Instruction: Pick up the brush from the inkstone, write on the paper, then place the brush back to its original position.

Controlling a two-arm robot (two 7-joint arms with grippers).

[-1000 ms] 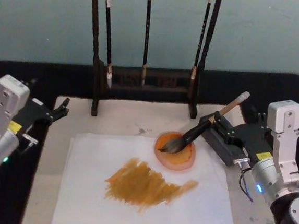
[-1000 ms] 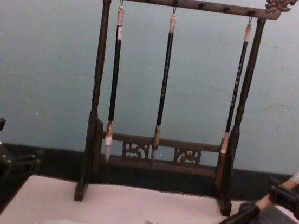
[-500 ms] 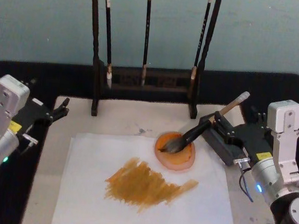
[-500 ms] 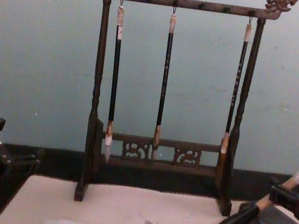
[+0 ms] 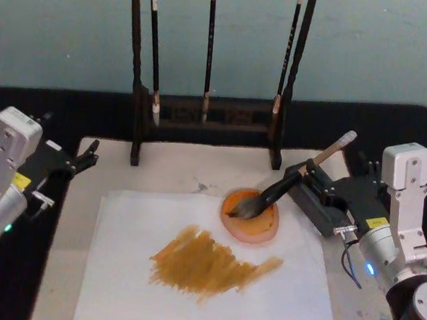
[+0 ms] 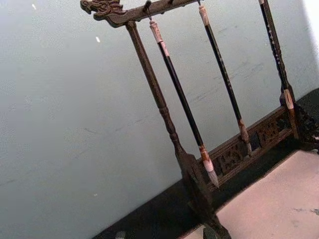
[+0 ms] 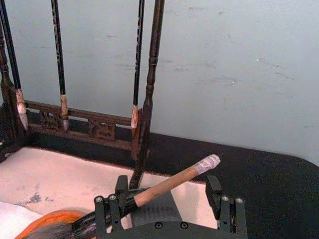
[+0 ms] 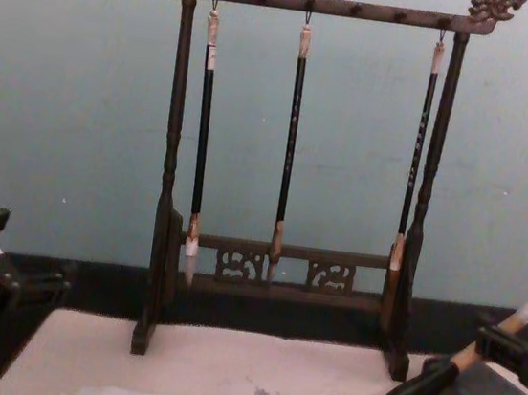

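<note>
One wooden rack [image 5: 206,118] stands at the mat's far edge with three slim brushes [image 5: 209,51] hanging. One paper [image 5: 204,268], smeared ochre, lies near the front edge. One orange dish [image 5: 250,216] sits on the paper's far right corner, holding the tuft of the one brush [image 5: 286,187], whose handle leans on the grey block [image 5: 318,203]. The right gripper [image 7: 169,201], fingers wide, straddles that handle without touching. The left gripper [image 5: 87,153] hovers at the mat's left edge; its fingers are wide open.

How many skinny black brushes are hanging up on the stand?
3: left brush, middle brush and right brush hang from the rack's top bar. None seem hidden.
</note>
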